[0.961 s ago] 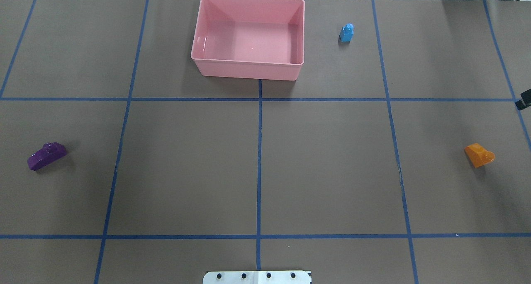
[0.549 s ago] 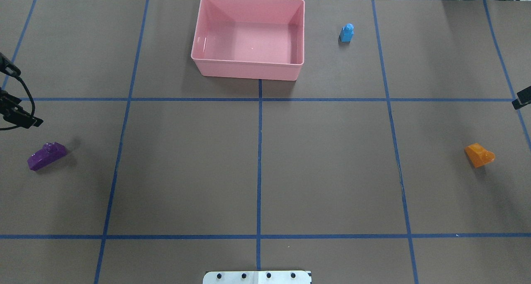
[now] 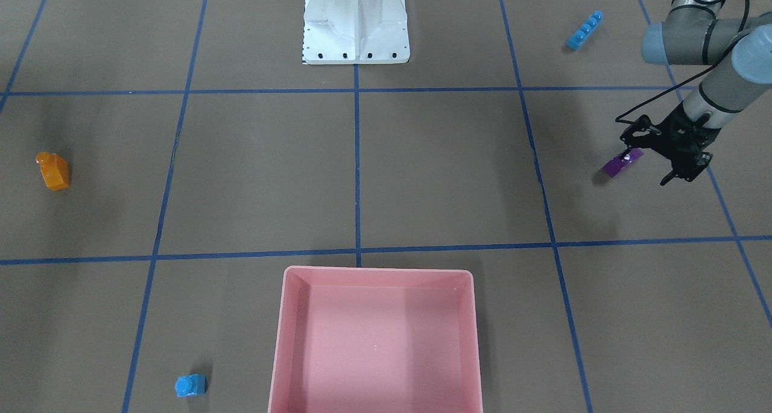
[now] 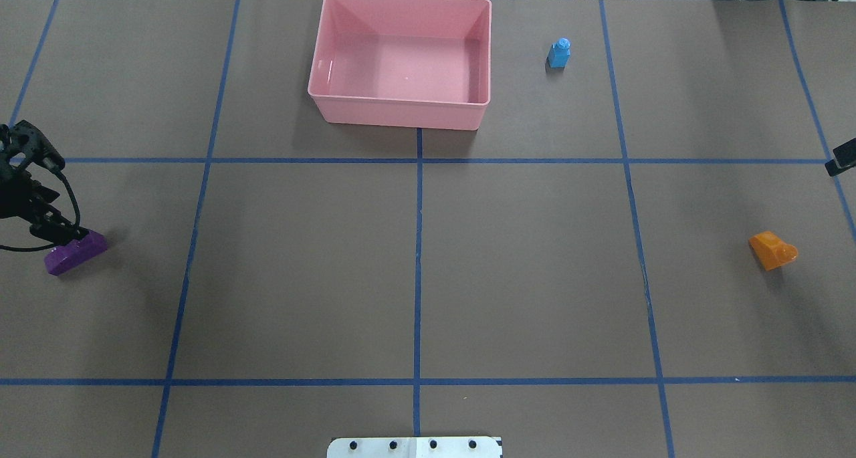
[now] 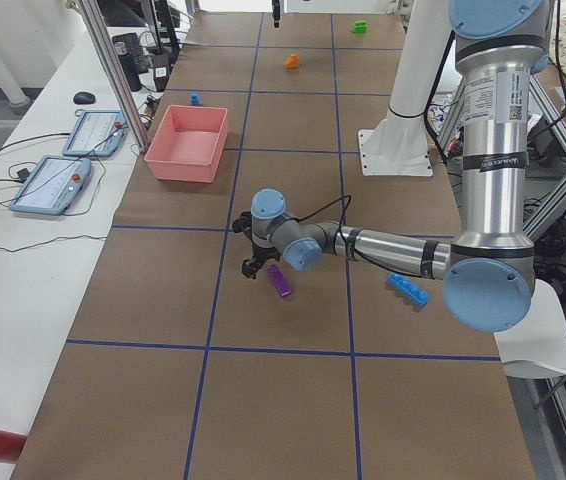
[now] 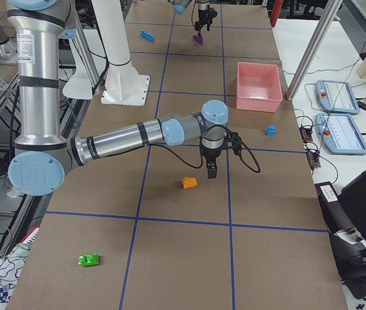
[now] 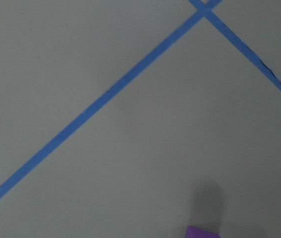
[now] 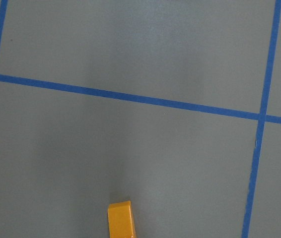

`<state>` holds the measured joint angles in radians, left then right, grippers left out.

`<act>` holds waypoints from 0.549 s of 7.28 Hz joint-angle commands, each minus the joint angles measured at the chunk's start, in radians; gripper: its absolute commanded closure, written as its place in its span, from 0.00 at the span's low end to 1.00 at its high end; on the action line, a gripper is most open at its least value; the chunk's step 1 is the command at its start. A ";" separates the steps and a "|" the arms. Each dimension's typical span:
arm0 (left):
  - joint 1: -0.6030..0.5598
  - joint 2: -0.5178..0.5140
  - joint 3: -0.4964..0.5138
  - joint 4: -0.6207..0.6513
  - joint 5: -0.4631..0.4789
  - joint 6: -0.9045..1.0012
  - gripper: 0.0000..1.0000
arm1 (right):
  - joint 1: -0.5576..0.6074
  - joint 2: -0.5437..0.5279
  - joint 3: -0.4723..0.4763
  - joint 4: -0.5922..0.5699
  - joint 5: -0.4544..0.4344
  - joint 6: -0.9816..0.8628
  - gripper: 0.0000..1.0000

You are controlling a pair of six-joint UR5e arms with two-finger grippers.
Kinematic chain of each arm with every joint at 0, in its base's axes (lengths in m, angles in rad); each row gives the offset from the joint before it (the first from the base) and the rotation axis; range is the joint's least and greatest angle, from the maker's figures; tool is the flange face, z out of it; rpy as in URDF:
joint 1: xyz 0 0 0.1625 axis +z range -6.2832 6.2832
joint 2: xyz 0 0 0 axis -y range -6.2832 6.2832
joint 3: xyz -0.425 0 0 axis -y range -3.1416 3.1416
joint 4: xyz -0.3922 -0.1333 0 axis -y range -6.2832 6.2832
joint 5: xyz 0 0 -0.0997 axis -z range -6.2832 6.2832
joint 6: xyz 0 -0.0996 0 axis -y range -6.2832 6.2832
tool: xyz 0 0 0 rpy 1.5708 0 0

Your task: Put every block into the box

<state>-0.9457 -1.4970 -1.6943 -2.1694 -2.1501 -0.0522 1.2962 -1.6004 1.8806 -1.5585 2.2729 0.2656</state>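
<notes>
The pink box stands open at the table's far middle with nothing in it. A purple block lies at the left; my left gripper hangs open just beside and over it, one finger at its far end, nothing held. The orange block lies at the right, and the right wrist view shows it at its bottom edge. Only a black tip of my right gripper shows; I cannot tell its state. A tiny blue block stands right of the box. A long blue block and a green block lie near the robot's side.
The white robot base stands at the table's near middle. Blue tape lines grid the brown table cover. A side bench beyond the box carries two control pendants and cables, with a metal post at its edge.
My left gripper came in from the left edge and moved down the overhead view to the purple block. The right gripper's tip shifted slightly. No block has moved.
</notes>
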 commanded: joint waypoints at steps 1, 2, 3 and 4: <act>0.036 0.032 0.001 -0.027 0.003 -0.001 0.00 | 0.002 -0.001 0.000 0.000 -0.001 0.001 0.00; 0.039 0.032 0.002 -0.026 0.003 -0.003 0.01 | 0.000 -0.001 0.000 0.000 -0.001 0.001 0.00; 0.041 0.032 0.002 -0.026 0.003 -0.003 0.15 | 0.002 -0.001 0.000 0.000 -0.001 0.001 0.00; 0.041 0.031 0.004 -0.026 0.003 -0.005 0.37 | 0.000 -0.001 0.000 0.000 -0.001 0.001 0.00</act>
<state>-0.9069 -1.4661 -1.6919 -2.1948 -2.1475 -0.0553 1.2970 -1.6013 1.8806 -1.5586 2.2718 0.2669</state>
